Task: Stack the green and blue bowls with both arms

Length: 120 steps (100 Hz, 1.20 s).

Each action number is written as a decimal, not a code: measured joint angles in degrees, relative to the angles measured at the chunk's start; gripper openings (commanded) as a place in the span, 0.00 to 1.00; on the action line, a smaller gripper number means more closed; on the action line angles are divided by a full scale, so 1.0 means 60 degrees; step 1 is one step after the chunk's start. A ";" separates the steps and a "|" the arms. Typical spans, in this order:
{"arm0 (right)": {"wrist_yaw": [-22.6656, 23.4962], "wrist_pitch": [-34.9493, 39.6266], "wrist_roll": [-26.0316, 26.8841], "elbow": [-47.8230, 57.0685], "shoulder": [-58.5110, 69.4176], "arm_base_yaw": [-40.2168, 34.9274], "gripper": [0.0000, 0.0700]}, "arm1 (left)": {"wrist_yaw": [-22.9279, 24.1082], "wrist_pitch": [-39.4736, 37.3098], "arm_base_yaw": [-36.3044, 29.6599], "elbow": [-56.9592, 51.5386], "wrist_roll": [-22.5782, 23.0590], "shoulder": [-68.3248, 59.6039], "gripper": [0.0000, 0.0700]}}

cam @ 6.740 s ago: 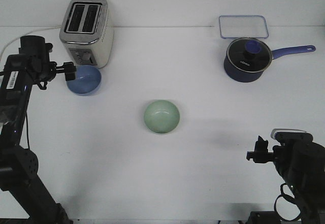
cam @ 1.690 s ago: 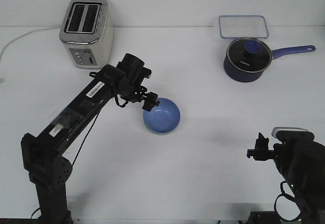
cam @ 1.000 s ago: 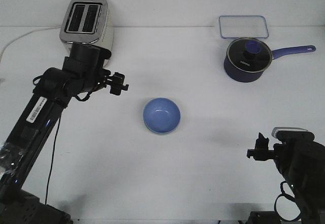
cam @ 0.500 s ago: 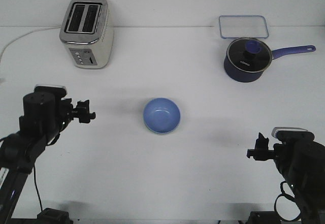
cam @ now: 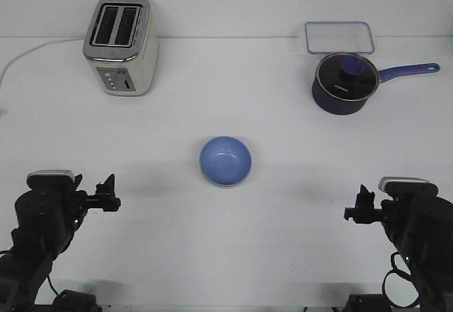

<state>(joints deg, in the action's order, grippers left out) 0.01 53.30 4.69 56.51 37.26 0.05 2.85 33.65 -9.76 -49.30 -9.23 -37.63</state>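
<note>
The blue bowl [cam: 225, 159] sits nested in the green bowl at the middle of the white table [cam: 297, 149]. Only a thin pale edge of the green bowl [cam: 224, 185] shows under its near side. My left gripper [cam: 107, 200] hangs empty at the near left, well away from the bowls, its fingers apart. My right gripper [cam: 358, 211] is empty at the near right, also far from the bowls. Its fingers are open.
A silver toaster [cam: 119, 43] with a white cord stands at the back left. A dark blue long-handled pot with a glass lid [cam: 344, 81] and a clear lidded container [cam: 339, 37] stand at the back right.
My left arm carried the blue bowl from beside the toaster into the green bowl, let go, then drew back to the near left. The right arm has not moved.
</note>
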 measured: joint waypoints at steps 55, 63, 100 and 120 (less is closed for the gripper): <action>-0.0004 -0.0004 0.0000 0.0000 0.0000 0.0000 0.15 | 0.0000 0.0284 0.0000 -0.0004 -0.0084 0.0149 0.01; -0.0004 -0.0004 0.0000 0.0000 0.0000 0.0000 0.00 | 0.0004 0.0317 0.0000 -0.0004 -0.0091 0.0149 0.01; -0.0004 -0.0004 -0.0004 0.0000 0.0000 0.0000 0.00 | 0.0000 0.0466 0.0000 -0.0004 -0.0091 0.0157 0.01; -0.0004 -0.0004 -0.0004 0.0000 0.0000 0.0000 0.00 | 0.0000 0.0463 0.0000 -0.0004 -0.0091 0.0230 0.02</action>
<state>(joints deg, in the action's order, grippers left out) -0.01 53.28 4.67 56.51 37.26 0.05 2.85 36.42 -9.76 -49.32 -9.78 -36.25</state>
